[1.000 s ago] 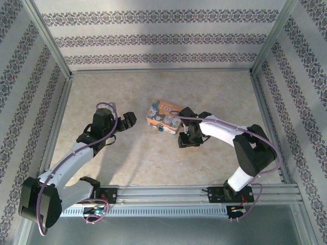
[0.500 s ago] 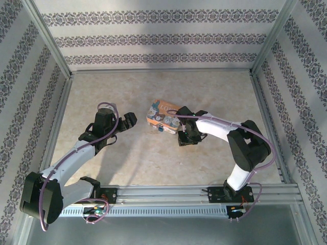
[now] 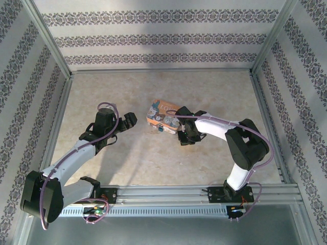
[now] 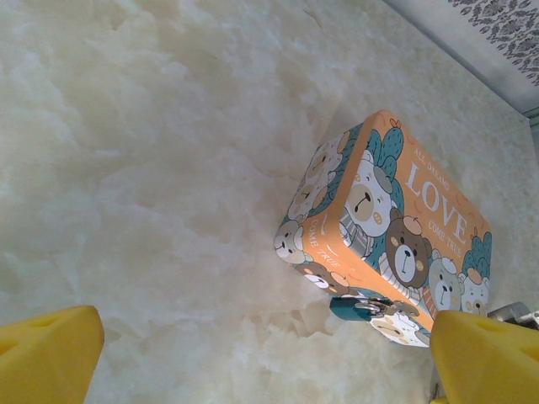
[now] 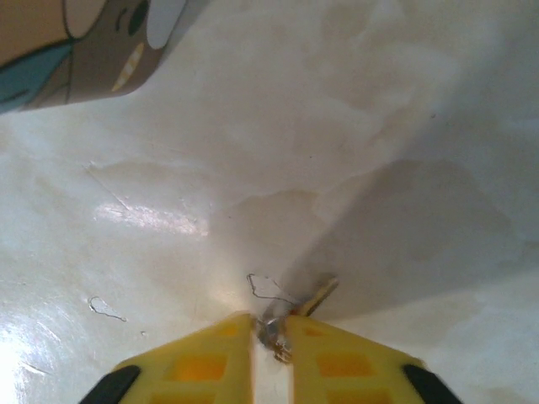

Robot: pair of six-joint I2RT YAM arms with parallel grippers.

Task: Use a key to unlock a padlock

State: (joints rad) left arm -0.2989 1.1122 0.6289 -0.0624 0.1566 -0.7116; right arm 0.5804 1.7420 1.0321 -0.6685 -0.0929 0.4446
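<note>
**Item 1. Padlock** [image 4: 358, 307]. Small dark-blue body with a silvery shackle. It hangs at the metal latch on the front face of the bear-print box [image 4: 396, 219].
Handling, as judged: hard, rigid and light, so likely to skid or swivel when a key is pushed in. Best steadied by a pinch across the flat sides of the body, with the keyway left free.

**Item 2. Key** [image 5: 318, 293]. Slim metal sliver with a thin wire ring [image 5: 265, 286] beside it. It sits down at the table surface, near a corner of the box.
Handling, as judged: stiff, thin and slick, so apt to twist or slip in a pinch. Best taken by the head, with the blade left protruding.

**Item 3. Right gripper** [image 5: 271, 326]. Fingers drawn almost together, tips low at the table. A small metal piece is nipped between them, apparently the key's head, though the close view is too blurred to be certain.

**Item 4. Left gripper** [image 4: 265, 337]. Fingers spread wide, holding nothing. It faces the box and padlock from the left, apart from both.
</note>
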